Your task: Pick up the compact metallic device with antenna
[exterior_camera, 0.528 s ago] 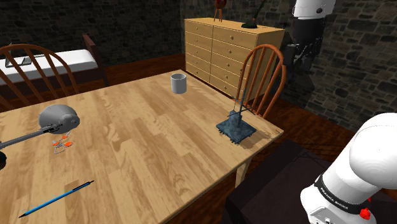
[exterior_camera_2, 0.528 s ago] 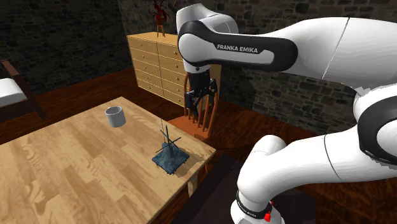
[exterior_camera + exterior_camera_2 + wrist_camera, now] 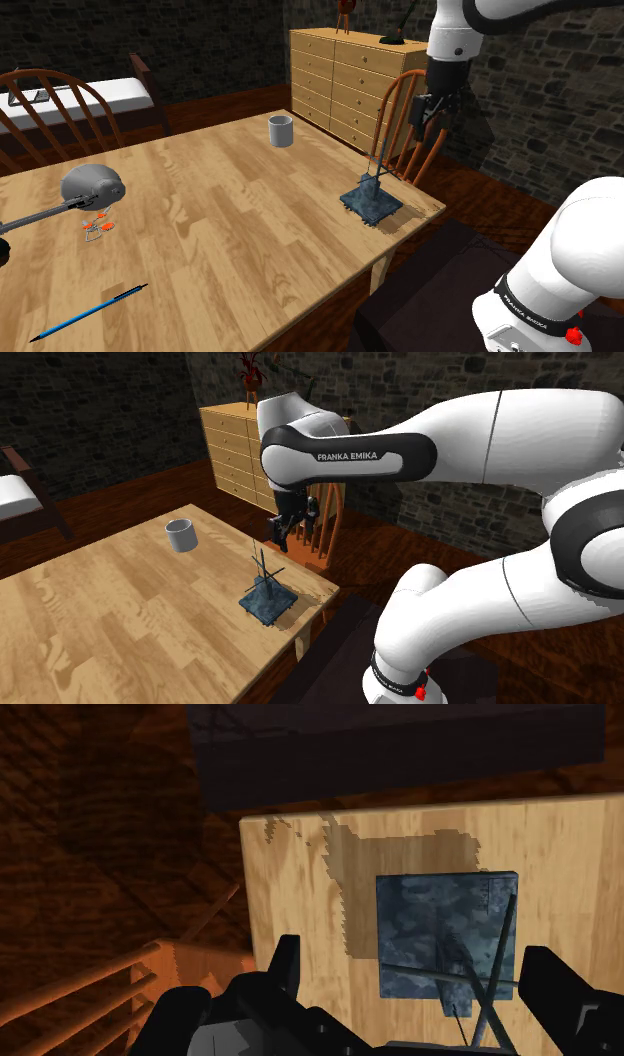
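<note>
1. Now the gripper (image 3: 432, 118) sits lower and further left in the shoulder view than half a second ago. It has swung away from the stone wall on the right toward the dresser side, and hangs by the back of the chair (image 3: 413, 74), well above the surface.
2. Meanwhile the device (image 3: 372, 202), a flat mottled blue-grey box with thin antenna rods (image 3: 497, 966), lies unmoved at the worktop's near right corner, well apart from the cup (image 3: 280, 131).
3. By my judgement this is the approach. The descent and the grasp are not yet done, and nothing is held.
4. Looking down from the wrist, the fingers are spread wide and touch nothing, with the device below them on the worktop. The shoulder view leaves that unclear.
5. Seen from the second exterior view, the gripper (image 3: 280, 537) is above and a little beyond the rods' tips, a height gap the wrist view flattens.
</note>
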